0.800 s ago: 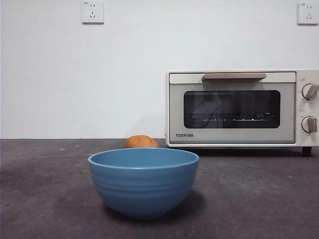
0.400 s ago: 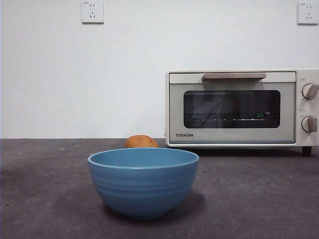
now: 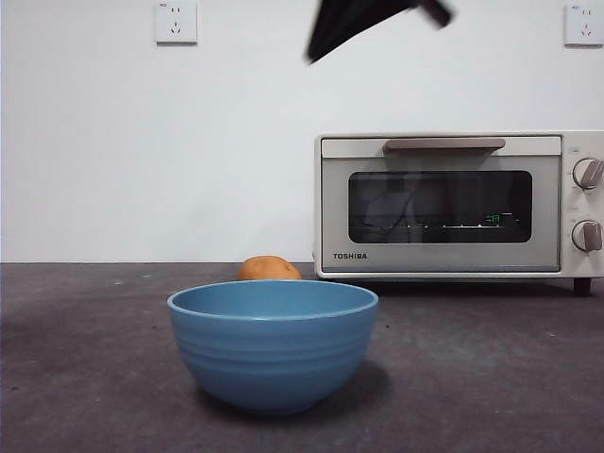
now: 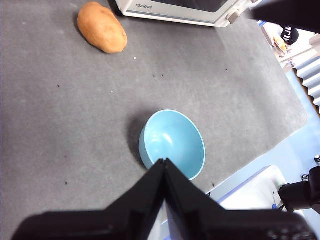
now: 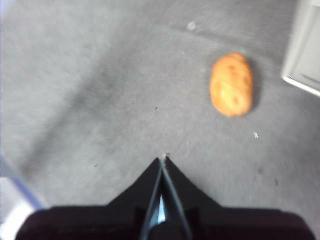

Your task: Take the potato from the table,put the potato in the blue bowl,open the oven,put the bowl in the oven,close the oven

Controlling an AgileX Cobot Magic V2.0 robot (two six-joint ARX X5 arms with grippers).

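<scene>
The empty blue bowl stands near the front of the dark grey table. Behind it the orange-brown potato lies just left of the cream TOSHIBA oven, whose door is closed. My right gripper hangs high above the table, shut and empty, with the potato ahead of it in a blurred right wrist view. The left gripper is shut and empty, high over the table's near side by the bowl.
Two wall sockets sit high on the white wall behind. In the left wrist view the table edge gives way to white and blue equipment. The oven's knobs are at its right.
A black gripper has come into the top of the front view above the oven's left side. Bowl, potato and oven have not moved.
</scene>
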